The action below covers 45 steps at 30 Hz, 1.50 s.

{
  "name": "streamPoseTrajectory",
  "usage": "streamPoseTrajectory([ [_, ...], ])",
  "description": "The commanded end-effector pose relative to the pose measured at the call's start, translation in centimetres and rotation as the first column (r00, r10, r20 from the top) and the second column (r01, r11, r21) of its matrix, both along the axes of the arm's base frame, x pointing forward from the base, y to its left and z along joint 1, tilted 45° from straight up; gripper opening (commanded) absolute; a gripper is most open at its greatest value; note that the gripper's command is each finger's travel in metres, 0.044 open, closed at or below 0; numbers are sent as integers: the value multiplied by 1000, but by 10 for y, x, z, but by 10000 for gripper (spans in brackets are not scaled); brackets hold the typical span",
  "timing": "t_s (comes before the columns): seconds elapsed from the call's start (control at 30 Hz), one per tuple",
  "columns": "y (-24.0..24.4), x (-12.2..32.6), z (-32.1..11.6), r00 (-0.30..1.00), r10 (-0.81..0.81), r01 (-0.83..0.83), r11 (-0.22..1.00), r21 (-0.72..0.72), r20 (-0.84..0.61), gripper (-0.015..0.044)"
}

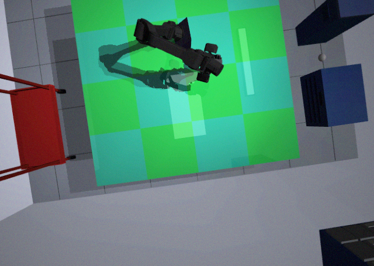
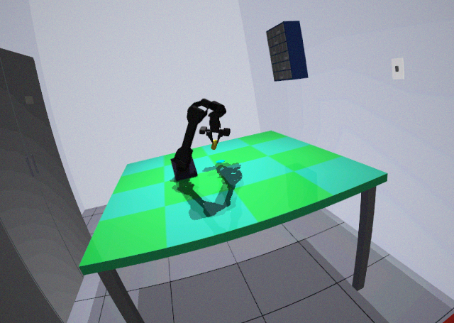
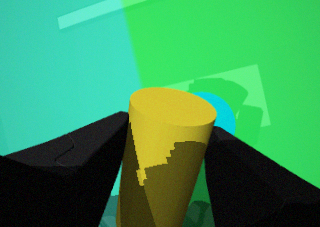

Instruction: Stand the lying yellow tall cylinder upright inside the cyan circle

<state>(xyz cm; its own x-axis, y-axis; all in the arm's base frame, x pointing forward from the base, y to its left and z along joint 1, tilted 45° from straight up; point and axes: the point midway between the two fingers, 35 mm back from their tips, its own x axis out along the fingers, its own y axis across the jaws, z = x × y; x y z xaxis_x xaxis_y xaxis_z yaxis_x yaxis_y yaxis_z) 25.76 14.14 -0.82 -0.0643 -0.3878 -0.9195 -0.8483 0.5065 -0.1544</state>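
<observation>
Wrist view: fingers pinching the yellow cylinder (image 3: 167, 122) (image 2: 213, 144), low centre, tilted. Behind it, right of centre: cyan circle (image 3: 222, 112) (image 2: 220, 161), partly hidden. Risk: lowered with that lean, it lands on an edge and topples; poor alignment puts it off-circle.

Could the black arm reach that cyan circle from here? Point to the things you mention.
Probably yes: the cyan circle (image 2: 220, 161) (image 3: 223, 112) lies below the raised jaws, near the arm's base, and nothing seems to stand between, though the held yellow cylinder (image 2: 213, 144) (image 3: 170, 137) would touch first.
</observation>
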Motion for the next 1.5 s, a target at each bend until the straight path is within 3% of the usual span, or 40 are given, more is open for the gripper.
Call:
streamPoseTrajectory([
  [0.0, -1, -1, 0, 1000, 0, -1, 999, 37, 3, 105],
  [1.47, -5, 0, -5, 996, 7, -38, 940, 340, 91, 105],
])
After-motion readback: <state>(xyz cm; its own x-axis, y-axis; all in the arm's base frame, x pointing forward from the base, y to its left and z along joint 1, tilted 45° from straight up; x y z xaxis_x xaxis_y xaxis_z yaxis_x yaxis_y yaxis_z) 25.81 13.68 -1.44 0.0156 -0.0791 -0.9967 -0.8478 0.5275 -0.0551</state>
